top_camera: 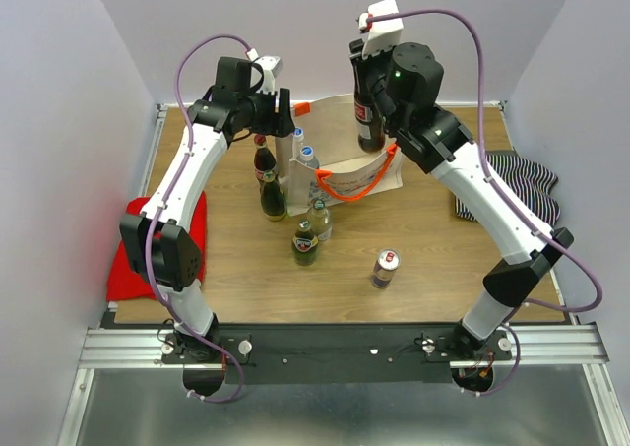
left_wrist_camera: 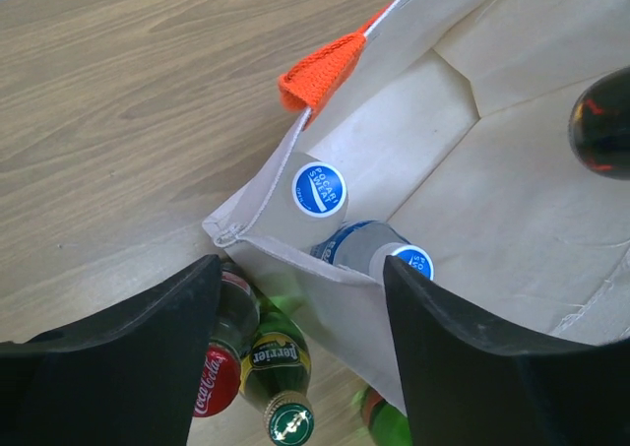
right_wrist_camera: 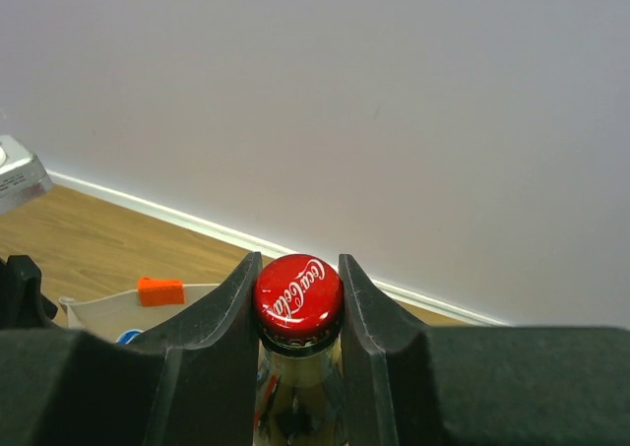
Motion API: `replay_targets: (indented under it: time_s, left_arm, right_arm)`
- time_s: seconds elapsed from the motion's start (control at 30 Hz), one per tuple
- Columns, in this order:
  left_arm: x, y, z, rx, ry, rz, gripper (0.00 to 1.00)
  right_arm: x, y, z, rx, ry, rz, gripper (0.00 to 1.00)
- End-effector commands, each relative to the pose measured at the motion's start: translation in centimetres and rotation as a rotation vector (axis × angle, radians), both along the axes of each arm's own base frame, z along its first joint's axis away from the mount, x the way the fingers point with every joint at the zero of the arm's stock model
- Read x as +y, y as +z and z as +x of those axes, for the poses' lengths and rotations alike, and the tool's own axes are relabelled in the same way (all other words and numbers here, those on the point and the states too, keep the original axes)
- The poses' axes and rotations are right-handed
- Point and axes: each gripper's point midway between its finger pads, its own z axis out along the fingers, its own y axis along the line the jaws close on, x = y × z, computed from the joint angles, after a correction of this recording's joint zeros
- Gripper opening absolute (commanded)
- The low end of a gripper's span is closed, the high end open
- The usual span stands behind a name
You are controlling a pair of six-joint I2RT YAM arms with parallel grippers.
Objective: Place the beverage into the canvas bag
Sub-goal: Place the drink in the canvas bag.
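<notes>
right gripper (right_wrist_camera: 298, 269) pinches coca-cola bottle (top_camera: 369, 121) neck above canvas bag (left_wrist_camera: 443, 121); lower straight down. left gripper (left_wrist_camera: 300, 269) open astride its rim.

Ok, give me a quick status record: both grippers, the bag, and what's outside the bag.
right gripper: shut on the neck of the Coca-Cola bottle, just under the cap
Coca-Cola bottle: upright, held over the open mouth of the canvas bag, not released
left gripper: open, astride the bag's rim near a corner
inside bag: two blue-capped bottles
outside bag: four bottles by its left front, one can nearer the arms
</notes>
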Motion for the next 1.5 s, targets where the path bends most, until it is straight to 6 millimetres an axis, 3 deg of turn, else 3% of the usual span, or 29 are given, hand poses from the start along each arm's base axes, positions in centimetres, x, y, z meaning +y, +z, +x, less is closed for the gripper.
replay_targets:
  time_s: [0.0,0.37,0.63,1.03,1.23,1.47]
  left_arm:
    - [0.3,-0.2,0.5,0.0,0.021,0.026,0.71]
    - [1.0,-1.2,1.1,0.017,0.063,0.056,0.65]
    - [1.5,-1.3,1.2,0.012,0.08,0.083,0.55]
    - [1.4,-1.7,1.3,0.019,0.073,0.088,0.55]
    - [1.4,-1.8,1.5,0.021,0.074,0.088,0.55]
    - [1.5,-1.7,1.5,0.022,0.076,0.085,0.55]
  right_arm:
    - [-0.7,7.7,-1.6,-0.208,0.055,0.175,0.01]
    - [0.6,6.0,-0.9,-0.173,0.1,0.167,0.01]
    - [2.0,4.7,-1.1,-0.152,0.164,0.174,0.01]
    - [3.6,2.4,-2.1,-0.18,0.272,0.233,0.01]
    - [3.6,2.4,-2.3,-0.215,0.283,0.27,0.01]
    - [3.5,0.7,-2.2,-0.242,0.275,0.325,0.01]
